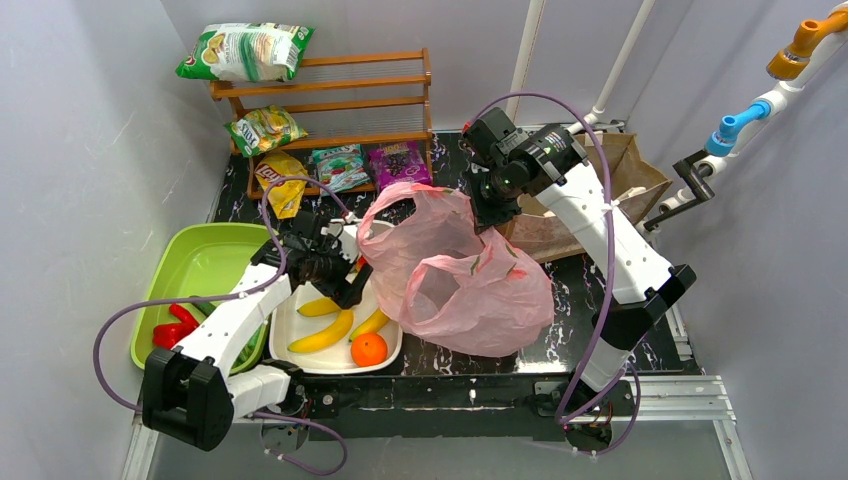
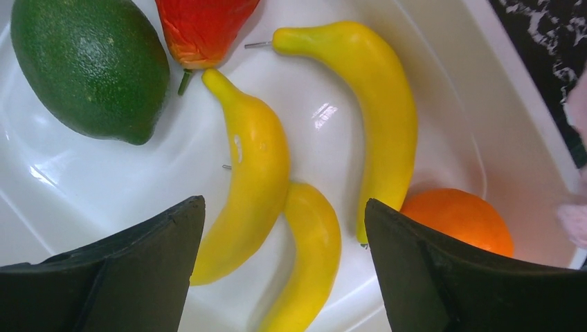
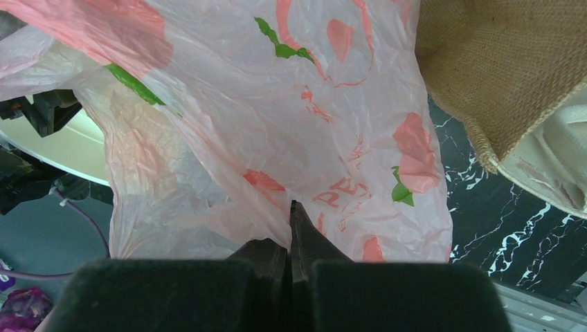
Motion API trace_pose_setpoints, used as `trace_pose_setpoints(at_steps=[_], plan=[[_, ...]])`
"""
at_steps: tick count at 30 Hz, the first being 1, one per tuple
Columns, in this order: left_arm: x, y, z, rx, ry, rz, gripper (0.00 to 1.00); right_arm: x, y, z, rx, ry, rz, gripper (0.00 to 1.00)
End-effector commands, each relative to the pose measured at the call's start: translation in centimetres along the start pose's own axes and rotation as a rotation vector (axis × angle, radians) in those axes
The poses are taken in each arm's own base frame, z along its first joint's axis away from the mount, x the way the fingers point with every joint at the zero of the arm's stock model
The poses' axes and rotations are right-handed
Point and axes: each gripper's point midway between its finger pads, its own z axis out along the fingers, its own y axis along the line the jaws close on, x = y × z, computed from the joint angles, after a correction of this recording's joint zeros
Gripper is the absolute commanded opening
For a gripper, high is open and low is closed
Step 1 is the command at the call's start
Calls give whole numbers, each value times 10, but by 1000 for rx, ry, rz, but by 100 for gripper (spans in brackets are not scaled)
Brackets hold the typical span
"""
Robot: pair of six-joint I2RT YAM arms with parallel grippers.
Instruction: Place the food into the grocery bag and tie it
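Note:
Three yellow bananas (image 1: 322, 333) and an orange (image 1: 369, 349) lie in a white tray (image 1: 290, 320). In the left wrist view the bananas (image 2: 253, 173) lie together, with the orange (image 2: 460, 218) at the right. My left gripper (image 2: 284, 228) is open and hovers just above the tray, its jaws either side of the lower bananas; it also shows in the top view (image 1: 345, 280). The pink grocery bag (image 1: 465, 275) sits right of the tray, its mouth held up. My right gripper (image 3: 292, 207) is shut on the bag's plastic (image 3: 277, 138) and lifts its rim (image 1: 490, 215).
A green avocado (image 2: 90, 66) and a red fruit (image 2: 201, 28) also lie in the tray. A green bin (image 1: 200, 265) with red peppers stands at the left. A brown bag (image 1: 590, 200) stands behind the right arm. A wooden rack (image 1: 330, 100) with snack packets is at the back.

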Motion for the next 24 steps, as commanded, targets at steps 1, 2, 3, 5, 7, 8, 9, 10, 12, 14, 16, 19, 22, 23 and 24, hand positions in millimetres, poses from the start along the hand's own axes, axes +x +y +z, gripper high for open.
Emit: trace_pose_setpoints(at_steps=[1, 2, 3, 5, 7, 8, 9, 10, 12, 14, 16, 19, 22, 23, 24], plan=[[10, 9, 9, -35, 29, 37, 82, 3, -1, -9, -19, -11, -16, 1], [12, 11, 11, -40, 39, 39, 82, 4, -1, -9, -20, -8, -18, 1], [14, 12, 13, -39, 49, 44, 81, 4, -1, -9, -19, -7, -19, 1], [18, 13, 17, -33, 73, 49, 78, 5, -2, -9, -17, 0, -21, 1], [21, 15, 21, -34, 89, 46, 78, 7, -2, -10, -19, 2, -25, 1], [21, 16, 23, -36, 91, 46, 78, 7, -3, -9, -17, 3, -27, 1], [21, 17, 25, -38, 93, 44, 78, 7, -3, -10, -16, 3, -27, 1], [20, 17, 26, -38, 90, 43, 78, 8, -4, -10, -14, 4, -27, 1], [20, 19, 30, -40, 92, 44, 78, 9, -4, -10, -13, 6, -28, 1], [22, 21, 34, -45, 99, 41, 76, 10, -5, -11, -13, 7, -29, 1], [22, 23, 37, -53, 103, 30, 73, 10, -5, -11, -13, 7, -29, 1], [21, 23, 40, -47, 107, 22, 61, 11, -5, -12, -11, 7, -28, 1], [24, 21, 44, -27, 122, 12, 54, 12, -6, -13, -10, 6, -25, 1], [26, 19, 46, -18, 128, 9, 51, 12, -6, -12, -9, 6, -23, 1], [27, 18, 47, -10, 132, 5, 45, 12, -6, -13, -9, 6, -22, 1]])
